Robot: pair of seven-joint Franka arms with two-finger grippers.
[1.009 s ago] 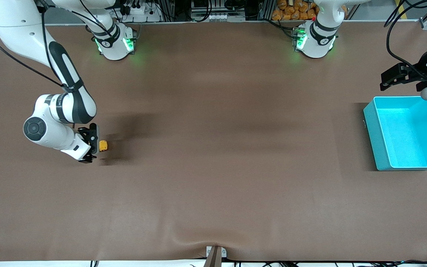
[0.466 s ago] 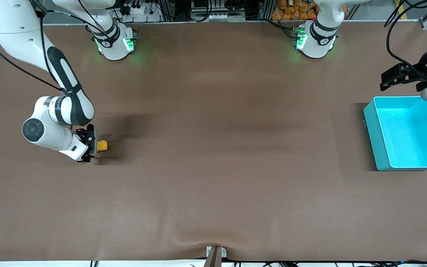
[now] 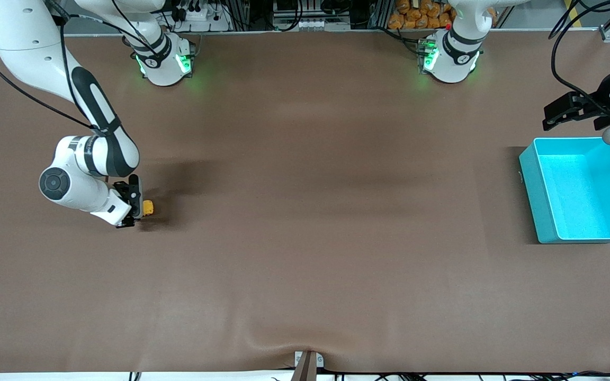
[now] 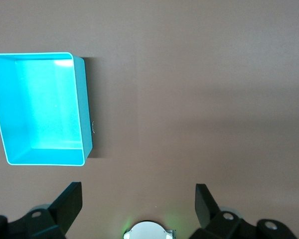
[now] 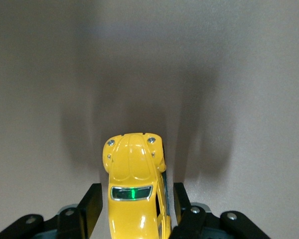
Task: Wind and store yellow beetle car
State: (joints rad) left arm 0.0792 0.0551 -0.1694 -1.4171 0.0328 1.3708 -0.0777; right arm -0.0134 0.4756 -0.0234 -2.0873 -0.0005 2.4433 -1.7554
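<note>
I read the front view from the right arm's end of the tabletop (image 3: 305,238) across to the left arm's end. Over the last second the right pincer (image 3: 134,207) has narrowed around the yellow car (image 3: 148,208) and shifted slightly on the spot. In the right wrist view the car (image 5: 134,189) sits between the two fingers (image 5: 91,204), nose pointing away from the wrist. A thin gap shows on at least one side, so I treat the pincer as closing but not yet clenched on the car. My judgement: this is the grasp that precedes the wind-up, and neither winding nor storing is done.

The car rests on the tabletop at the right arm's end, well apart from the turquoise bin (image 3: 580,190) at the left arm's end.

The left pincer (image 3: 575,111) waits, fully released, near the bin's edge that lies farther from the front camera.

Hidden items: the car's rear and wheels are cut off in the wrist view, the fingertip contact is not visible, and the pincer covers part of the car in the front view.
</note>
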